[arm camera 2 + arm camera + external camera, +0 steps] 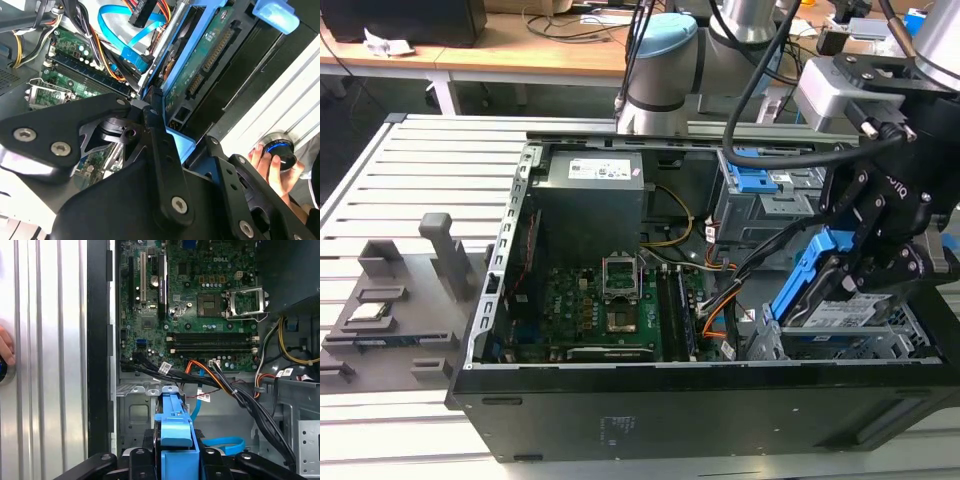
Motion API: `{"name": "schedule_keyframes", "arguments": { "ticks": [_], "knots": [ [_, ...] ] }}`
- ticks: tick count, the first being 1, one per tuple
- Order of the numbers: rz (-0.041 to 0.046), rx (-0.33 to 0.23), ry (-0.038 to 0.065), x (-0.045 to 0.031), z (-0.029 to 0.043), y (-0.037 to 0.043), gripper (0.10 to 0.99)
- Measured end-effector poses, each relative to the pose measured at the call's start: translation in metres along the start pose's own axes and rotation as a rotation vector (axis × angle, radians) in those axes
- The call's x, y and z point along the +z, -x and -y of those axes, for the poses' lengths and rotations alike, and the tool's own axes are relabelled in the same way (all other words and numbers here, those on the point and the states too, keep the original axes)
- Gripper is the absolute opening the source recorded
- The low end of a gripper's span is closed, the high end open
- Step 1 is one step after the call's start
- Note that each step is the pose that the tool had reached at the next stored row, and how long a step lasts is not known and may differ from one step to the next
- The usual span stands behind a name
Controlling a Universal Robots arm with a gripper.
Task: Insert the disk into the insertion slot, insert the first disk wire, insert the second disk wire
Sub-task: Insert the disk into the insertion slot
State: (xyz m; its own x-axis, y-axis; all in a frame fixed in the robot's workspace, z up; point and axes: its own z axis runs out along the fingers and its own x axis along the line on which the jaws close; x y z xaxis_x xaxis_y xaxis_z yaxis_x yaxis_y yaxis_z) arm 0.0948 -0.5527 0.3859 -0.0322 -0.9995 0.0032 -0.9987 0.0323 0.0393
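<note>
My gripper (pixel 857 285) is shut on the disk (pixel 842 316), gripping its bright blue frame (pixel 808 272). The disk hangs tilted over the insertion slot (pixel 766 346), a silver cage in the open computer case's corner on the exterior view's right. Its lower end is at the cage's opening. In the second wrist view, the disk's green underside (pixel 206 54) faces the camera beside my black fingers (pixel 156 131). The first wrist view has the blue frame (pixel 175 426) straight ahead. The first disk wire (pixel 216 374), red-orange-black, lies loose over the motherboard edge. The light-blue second disk wire (pixel 119 36) loops free nearby.
A grey cage with a blue tab (pixel 758 188) stands behind the slot. The motherboard (pixel 600 305) and the grey power supply (pixel 590 200) take up the case's left half in the exterior view. A thick black cable bundle (pixel 250 405) runs past the slot. A person's hand (pixel 270 166) rests on a round knob outside the case.
</note>
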Motion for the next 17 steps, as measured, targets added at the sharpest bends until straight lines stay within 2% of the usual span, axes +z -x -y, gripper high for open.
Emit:
{"name": "schedule_keyframes", "arguments": {
  "ticks": [3,4,5,8,9,10,13,17],
  "knots": [
    [-0.0008,0.0,0.0,0.0,0.0,-0.0001,0.369],
    [-0.0001,0.0,0.0,0.0002,0.0,0.0,0.38],
    [-0.0001,0.0,0.0,0.0003,0.0,0.0,0.443],
    [-0.0001,0.0,0.0,0.0004,0.0,0.0,0.443],
    [0.0,0.0,0.0,0.0004,0.0,0.0,0.427],
    [0.0,0.0,0.0,0.0005,0.0,0.0,0.298],
    [0.0,0.0,0.0,0.0007,0.0,0.0,0.118],
    [-0.0001,0.0,0.0,0.0008,0.0,0.0,0.106]
  ]
}}
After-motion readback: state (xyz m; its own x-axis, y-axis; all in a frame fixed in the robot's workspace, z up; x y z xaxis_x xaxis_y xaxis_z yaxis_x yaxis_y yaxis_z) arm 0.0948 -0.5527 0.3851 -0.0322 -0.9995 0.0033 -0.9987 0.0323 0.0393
